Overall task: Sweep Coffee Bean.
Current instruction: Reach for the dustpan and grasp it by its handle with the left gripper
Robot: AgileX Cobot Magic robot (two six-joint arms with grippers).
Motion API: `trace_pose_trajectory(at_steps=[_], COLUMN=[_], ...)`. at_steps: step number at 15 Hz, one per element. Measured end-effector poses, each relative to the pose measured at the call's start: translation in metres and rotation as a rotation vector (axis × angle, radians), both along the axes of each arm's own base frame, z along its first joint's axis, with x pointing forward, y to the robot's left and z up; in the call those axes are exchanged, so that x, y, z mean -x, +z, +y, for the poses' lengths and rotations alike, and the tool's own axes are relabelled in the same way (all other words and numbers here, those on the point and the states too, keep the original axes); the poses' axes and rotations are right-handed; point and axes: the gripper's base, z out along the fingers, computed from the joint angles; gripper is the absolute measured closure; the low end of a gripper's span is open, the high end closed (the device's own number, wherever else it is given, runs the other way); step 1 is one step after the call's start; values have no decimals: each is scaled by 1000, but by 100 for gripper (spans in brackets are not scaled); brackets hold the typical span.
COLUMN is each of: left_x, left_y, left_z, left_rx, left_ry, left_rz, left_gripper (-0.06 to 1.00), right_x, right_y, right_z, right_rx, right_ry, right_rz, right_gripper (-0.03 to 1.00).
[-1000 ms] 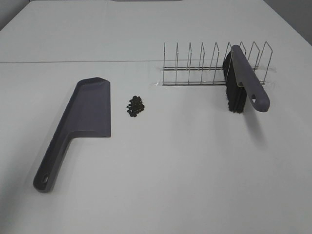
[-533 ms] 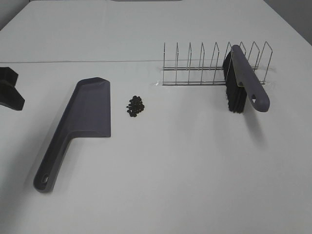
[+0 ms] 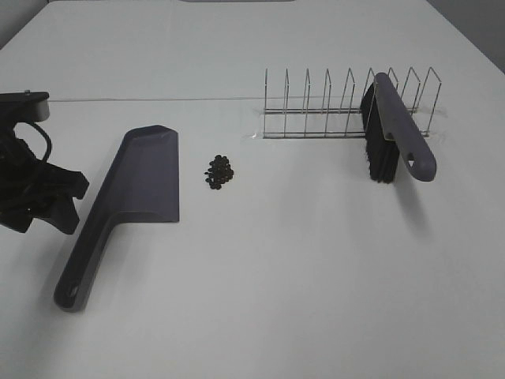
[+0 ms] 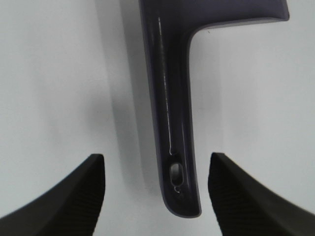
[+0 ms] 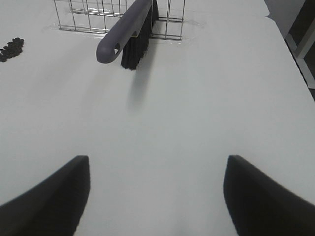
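The coffee beans [image 3: 220, 171] lie in a small dark cluster on the white table, just right of the grey-purple dustpan [image 3: 146, 178]; they also show in the right wrist view [image 5: 11, 48]. The dustpan's handle [image 4: 172, 123] points toward the table's front. My left gripper [image 3: 51, 201] is open and empty, above the table just left of the handle; in the left wrist view [image 4: 156, 162] its fingers stand either side of the handle's end. The brush [image 3: 398, 134] leans in the wire rack [image 3: 331, 106]. My right gripper [image 5: 157, 169] is open and empty, well short of the brush [image 5: 129, 30].
The wire rack [image 5: 83, 14] stands at the back right with several empty slots. The table's right edge [image 5: 283, 44] lies beyond the brush. Bare white table surface [image 3: 300, 268] lies in front of the beans and the rack.
My left arm has come in from the left edge and moved right toward the dustpan handle. The dustpan, beans and brush have not moved.
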Motion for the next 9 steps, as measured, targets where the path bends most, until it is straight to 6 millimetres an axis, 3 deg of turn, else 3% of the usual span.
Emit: trace_pose_trajectory(at_steps=[4,9], left_x=[-5,-14], left_y=[-23,-43], left_z=[-16,-16], left_rx=[-15,-28], left_ry=[23,22], left_rz=[23,6], left_gripper=[35,35], right_x=[0,0], right_y=[0,0], right_z=[0,0], right_rx=[0,0], right_ry=[0,0], right_rz=[0,0], right_gripper=[25,25])
